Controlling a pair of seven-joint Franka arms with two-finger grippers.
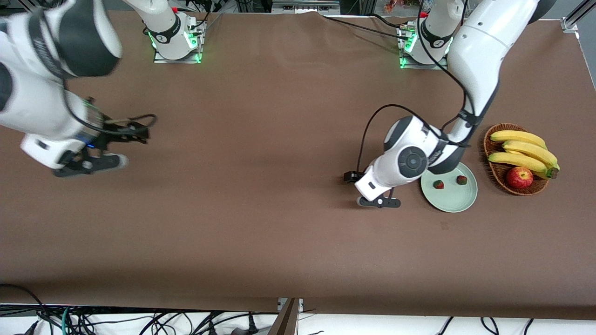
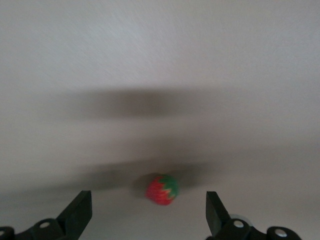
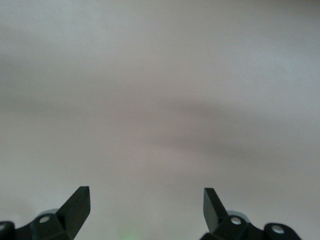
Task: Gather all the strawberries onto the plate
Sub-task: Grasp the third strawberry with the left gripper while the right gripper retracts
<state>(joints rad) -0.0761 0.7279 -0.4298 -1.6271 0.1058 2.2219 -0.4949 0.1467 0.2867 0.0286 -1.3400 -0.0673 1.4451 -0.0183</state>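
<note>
The pale mint-green plate (image 1: 458, 197) lies next to the basket, at the left arm's end of the table. Two strawberries (image 1: 438, 184) (image 1: 461, 180) lie on it. A third strawberry (image 2: 162, 190), red with a green cap, shows only in the left wrist view. It lies on the cloth between and just ahead of my open fingers; in the front view my left hand hides it. My left gripper (image 1: 379, 202) (image 2: 148, 201) is open and low over the table beside the plate. My right gripper (image 1: 93, 164) (image 3: 146, 196) is open and empty, over bare cloth at the right arm's end.
A brown wicker basket (image 1: 490, 139) holds bananas (image 1: 524, 149) and a red-yellow apple (image 1: 519, 177), beside the plate toward the table's end. The brown cloth covers the whole table.
</note>
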